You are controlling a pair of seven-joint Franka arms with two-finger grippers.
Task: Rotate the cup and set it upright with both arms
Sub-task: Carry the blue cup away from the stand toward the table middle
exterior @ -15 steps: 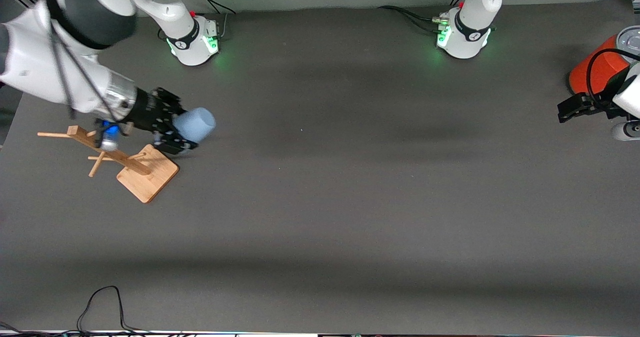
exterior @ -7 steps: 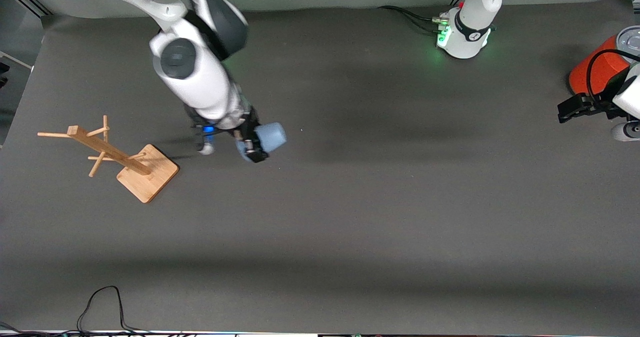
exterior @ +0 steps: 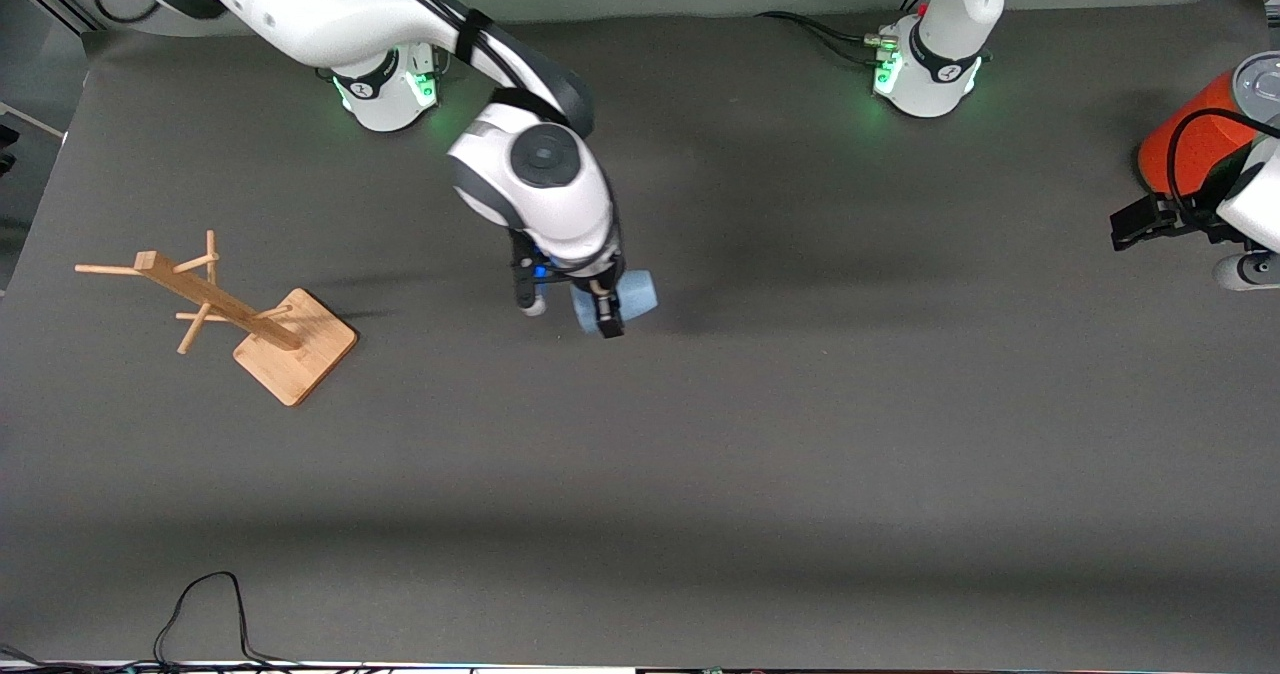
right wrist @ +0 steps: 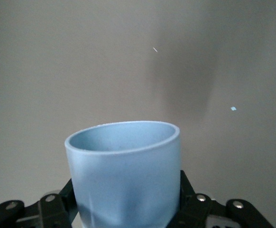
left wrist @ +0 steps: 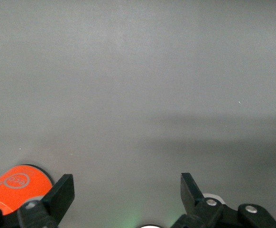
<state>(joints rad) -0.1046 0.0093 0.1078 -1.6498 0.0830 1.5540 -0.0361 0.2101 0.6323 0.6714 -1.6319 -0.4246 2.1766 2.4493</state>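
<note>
Right gripper [exterior: 607,312], fingers clamped on the cup [exterior: 628,296], has carried it from beside the wooden rack [exterior: 240,316] to mid-table, roughly 3 o'clock of the rack. Left gripper [exterior: 1140,224] waits, fingers spread and empty, beside the orange can [exterior: 1185,139], barely shifted.

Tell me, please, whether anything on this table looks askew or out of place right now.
The wooden rack stands upright. The right gripper holds the pale-blue cup sideways over mid-table. The left gripper waits open by the orange can.
</note>
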